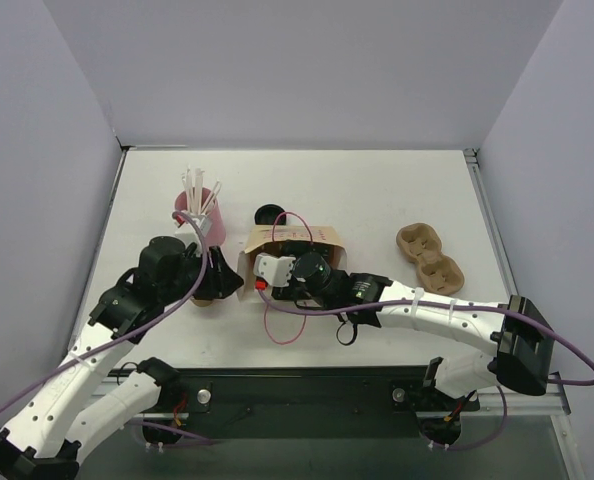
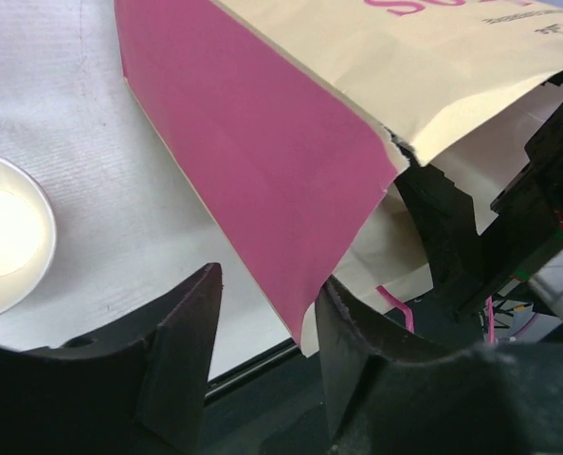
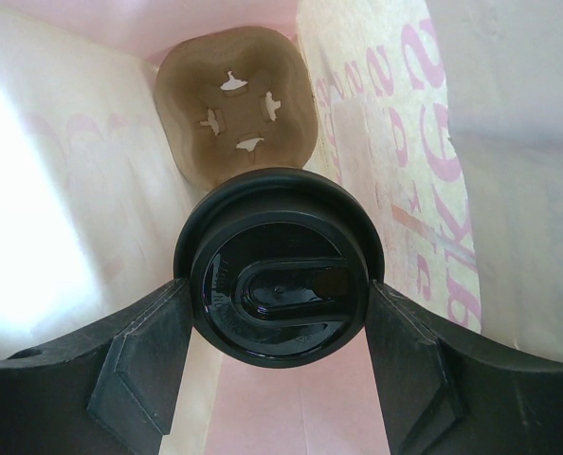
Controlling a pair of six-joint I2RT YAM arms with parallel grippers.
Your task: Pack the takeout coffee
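Takeout coffee gripped by right jaws inside bag.

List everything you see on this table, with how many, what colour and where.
takeout coffee: one, black lid showing, inside the bag
paper bag: one, kraft with pink sides, table centre
cup carriers: two, brown; one inside the bag, one on the table's right
straw cup: one, pink, white straws, back left
lidless cup: one, brown, white inside, by the left gripper
black round item: one, behind the bag, unclear what
table: one, white
left gripper: black, open, astride the bag's edge
right gripper: black, shut on the coffee
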